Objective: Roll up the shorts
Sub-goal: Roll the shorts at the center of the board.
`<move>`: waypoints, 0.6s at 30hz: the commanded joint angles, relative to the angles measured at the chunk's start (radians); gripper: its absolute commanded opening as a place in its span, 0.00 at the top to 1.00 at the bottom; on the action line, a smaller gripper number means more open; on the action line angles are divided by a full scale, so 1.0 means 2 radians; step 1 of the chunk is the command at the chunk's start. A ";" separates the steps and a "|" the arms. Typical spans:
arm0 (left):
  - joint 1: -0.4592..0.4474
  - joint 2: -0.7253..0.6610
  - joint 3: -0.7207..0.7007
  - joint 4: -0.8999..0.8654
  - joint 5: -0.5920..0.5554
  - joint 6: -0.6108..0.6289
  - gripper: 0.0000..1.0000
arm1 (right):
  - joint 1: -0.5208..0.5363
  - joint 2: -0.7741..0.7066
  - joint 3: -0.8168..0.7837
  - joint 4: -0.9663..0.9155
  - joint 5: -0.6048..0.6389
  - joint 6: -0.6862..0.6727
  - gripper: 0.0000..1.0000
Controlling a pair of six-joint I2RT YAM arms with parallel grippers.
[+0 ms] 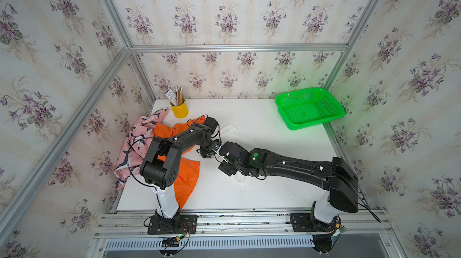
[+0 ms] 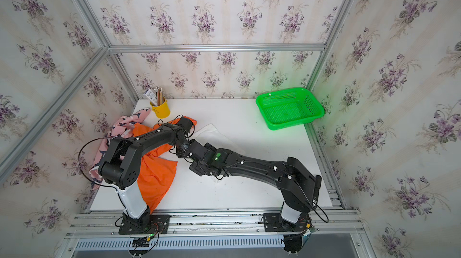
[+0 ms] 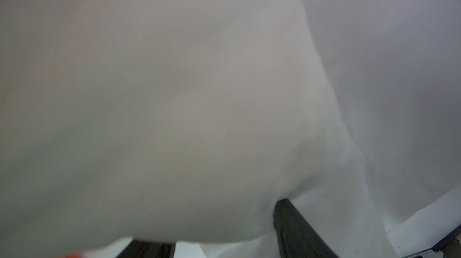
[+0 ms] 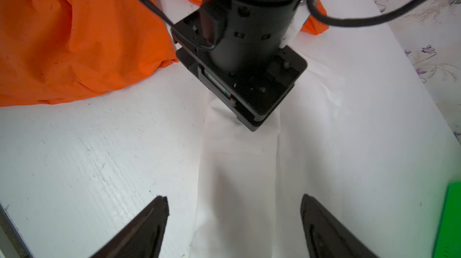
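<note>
You have 3 shorts on the white bench (image 1: 249, 189). The largest showing is the orange shorts (image 1: 185, 179), crumpled on the left side under the left arm. Behind them, the pink whale-print shorts (image 1: 139, 134) are heaped and spilling over the bench's left edge. The white shorts (image 4: 239, 169) lie mid-bench in a long folded strip, hard to pick out against the bench.

Your left pincer (image 1: 208, 154) presses down on one end of the strip, its fingers part open against the white cloth. Your right pincer (image 4: 234, 199) hovers wide, its fingers astride the strip.

Around you, floral wallpaper (image 1: 224, 7) covers the walls inside an aluminium frame (image 1: 237, 47). A green basket (image 1: 309, 123) sits at the far right corner, and a yellow cup (image 1: 180, 111) of pencils at the far left.
</note>
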 commanded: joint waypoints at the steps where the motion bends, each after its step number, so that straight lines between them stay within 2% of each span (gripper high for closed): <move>1: 0.000 0.003 0.003 -0.008 -0.007 0.008 0.36 | 0.001 0.031 -0.001 -0.024 0.008 0.031 0.12; 5: 0.001 0.002 0.002 -0.010 -0.011 0.010 0.36 | 0.002 0.065 -0.040 0.008 0.024 0.035 0.12; 7: 0.002 0.003 0.004 -0.010 -0.010 0.011 0.36 | 0.002 0.077 -0.060 0.028 0.029 0.036 0.15; 9: 0.003 0.000 0.007 -0.010 -0.008 0.012 0.34 | 0.002 0.085 -0.074 0.041 0.042 0.048 0.27; 10: 0.003 -0.004 0.008 -0.009 -0.009 0.012 0.32 | 0.001 0.084 -0.077 0.045 0.033 0.053 0.39; 12: 0.003 -0.023 0.008 -0.007 -0.014 0.011 0.30 | -0.001 0.070 -0.079 0.053 -0.021 0.070 0.62; 13: 0.003 -0.033 0.007 -0.007 -0.018 0.010 0.30 | -0.004 0.062 -0.080 0.057 -0.053 0.077 0.68; 15: 0.003 -0.066 0.004 -0.007 -0.027 0.010 0.27 | -0.013 0.045 -0.081 0.070 -0.139 0.100 0.77; 18: 0.003 -0.107 0.002 -0.017 -0.034 0.008 0.25 | -0.042 0.024 -0.095 0.107 -0.266 0.138 0.82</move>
